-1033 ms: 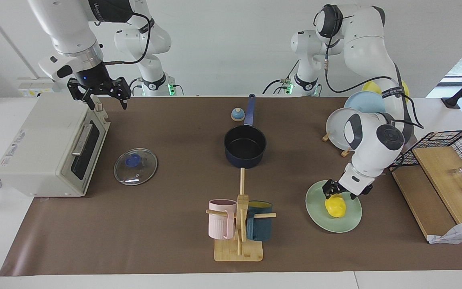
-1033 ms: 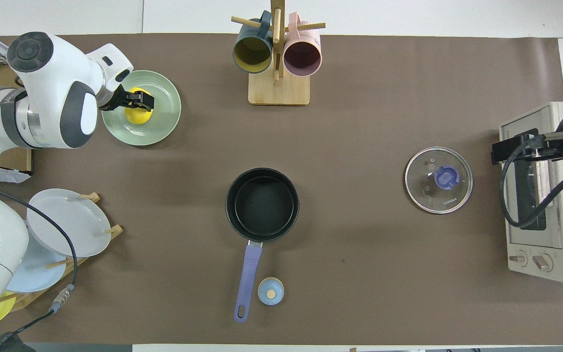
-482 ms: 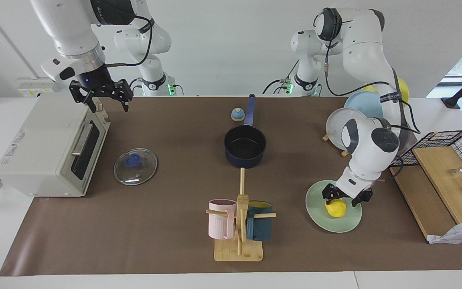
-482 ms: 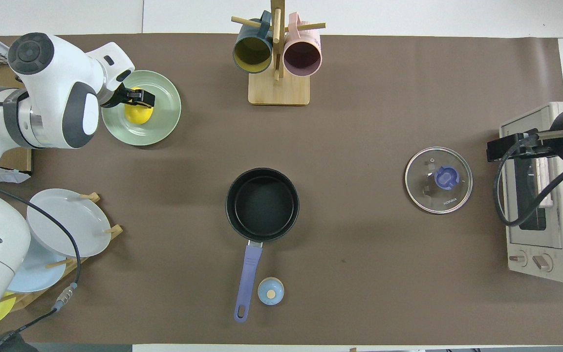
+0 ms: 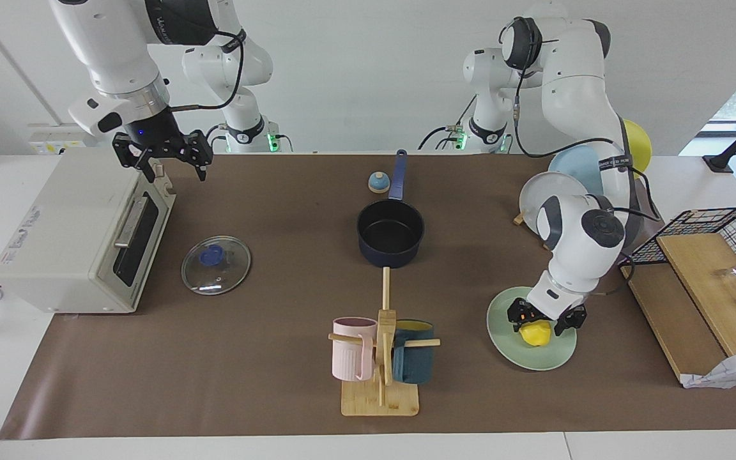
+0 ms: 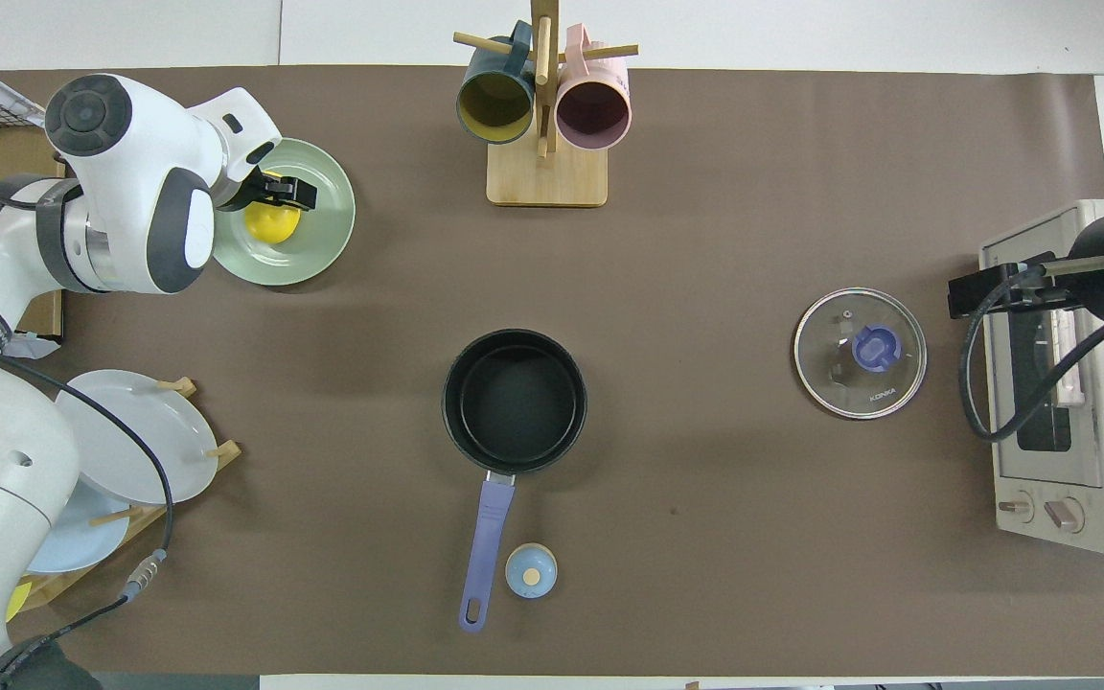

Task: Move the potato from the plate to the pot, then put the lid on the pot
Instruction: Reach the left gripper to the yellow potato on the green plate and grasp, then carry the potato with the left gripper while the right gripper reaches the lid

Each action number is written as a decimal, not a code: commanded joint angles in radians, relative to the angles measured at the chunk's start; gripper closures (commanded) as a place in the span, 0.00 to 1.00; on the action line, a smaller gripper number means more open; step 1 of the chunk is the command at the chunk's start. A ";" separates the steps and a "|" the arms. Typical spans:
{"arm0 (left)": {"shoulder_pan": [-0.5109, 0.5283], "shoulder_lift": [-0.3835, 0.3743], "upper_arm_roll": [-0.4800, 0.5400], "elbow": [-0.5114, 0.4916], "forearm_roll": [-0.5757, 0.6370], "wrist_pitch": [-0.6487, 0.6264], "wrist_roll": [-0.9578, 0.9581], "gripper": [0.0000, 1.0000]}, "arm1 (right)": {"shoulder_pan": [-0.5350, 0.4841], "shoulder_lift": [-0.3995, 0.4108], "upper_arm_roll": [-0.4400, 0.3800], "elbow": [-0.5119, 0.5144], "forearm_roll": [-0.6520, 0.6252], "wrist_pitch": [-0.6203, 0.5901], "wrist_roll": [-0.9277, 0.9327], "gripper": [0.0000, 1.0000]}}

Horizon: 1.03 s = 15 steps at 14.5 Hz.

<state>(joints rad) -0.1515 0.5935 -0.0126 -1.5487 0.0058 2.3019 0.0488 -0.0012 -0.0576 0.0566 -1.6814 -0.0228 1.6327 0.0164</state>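
The yellow potato (image 5: 536, 333) (image 6: 271, 222) lies on the mint-green plate (image 5: 508, 345) (image 6: 322, 240) toward the left arm's end of the table. My left gripper (image 5: 539, 321) (image 6: 276, 195) is down on it, open, one finger close on each side of the potato, which rests on the plate. The dark blue pot (image 5: 390, 233) (image 6: 514, 401) stands empty at mid-table with its handle pointing toward the robots. The glass lid (image 5: 216, 265) (image 6: 860, 353) lies flat beside the oven. My right gripper (image 5: 175, 167) hangs open over the oven's top edge, holding nothing.
A toaster oven (image 5: 80, 236) fills the right arm's end. A mug rack (image 5: 381, 358) stands farther from the robots than the pot, a small bell (image 5: 378, 183) beside the pot's handle. A plate rack (image 5: 537, 204) and a wire basket (image 5: 713, 255) crowd the left arm's end.
My left gripper has sunk lower around the potato and its fingers have stayed open. The right gripper has drifted slightly from the oven toward the lid.
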 commanded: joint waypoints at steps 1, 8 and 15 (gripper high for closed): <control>-0.007 0.006 0.009 0.002 0.026 0.004 0.022 0.38 | -0.006 -0.025 0.005 -0.032 0.012 0.023 -0.019 0.00; 0.007 -0.070 0.009 0.064 -0.056 -0.186 0.013 1.00 | -0.005 0.001 0.008 -0.012 0.011 0.029 -0.018 0.00; -0.152 -0.386 0.003 -0.069 -0.152 -0.410 -0.426 1.00 | 0.055 0.136 0.014 0.003 0.011 0.171 -0.009 0.00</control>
<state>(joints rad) -0.2325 0.3049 -0.0227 -1.5031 -0.1298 1.9123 -0.2875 0.0547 0.0265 0.0614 -1.6836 -0.0228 1.7588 0.0146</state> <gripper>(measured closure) 0.339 0.000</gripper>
